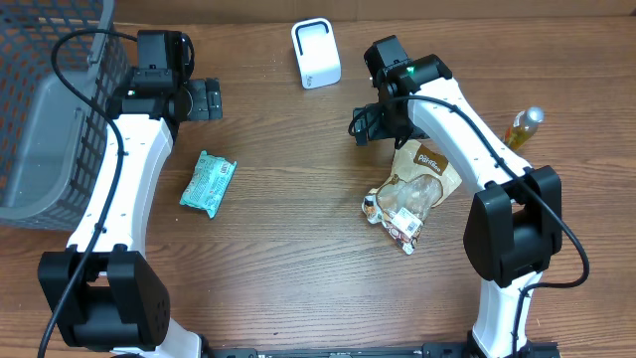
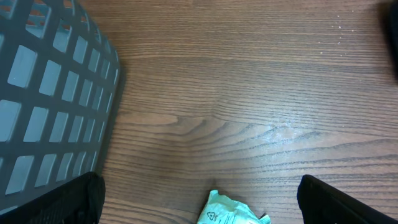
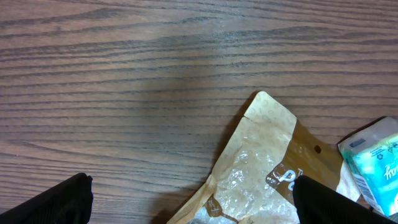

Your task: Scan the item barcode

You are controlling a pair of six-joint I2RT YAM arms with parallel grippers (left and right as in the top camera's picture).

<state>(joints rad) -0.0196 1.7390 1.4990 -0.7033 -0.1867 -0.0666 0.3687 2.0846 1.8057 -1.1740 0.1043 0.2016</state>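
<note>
Wooden table (image 3: pixel 124 74); brown paper pouch (image 3: pixel 261 168), clear window, lower right; teal-and-white packet (image 3: pixel 373 158) at its right edge; black fingertips (image 3: pixel 56 202) spread wide.

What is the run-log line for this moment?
phase: pre-grasp | left gripper: open, empty, near teal packet | right gripper: open, empty, beside brown bag | scanner: untouched

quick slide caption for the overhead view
Left gripper and right gripper open; teal packet, brown snack bag, white scanner on the table.
</note>
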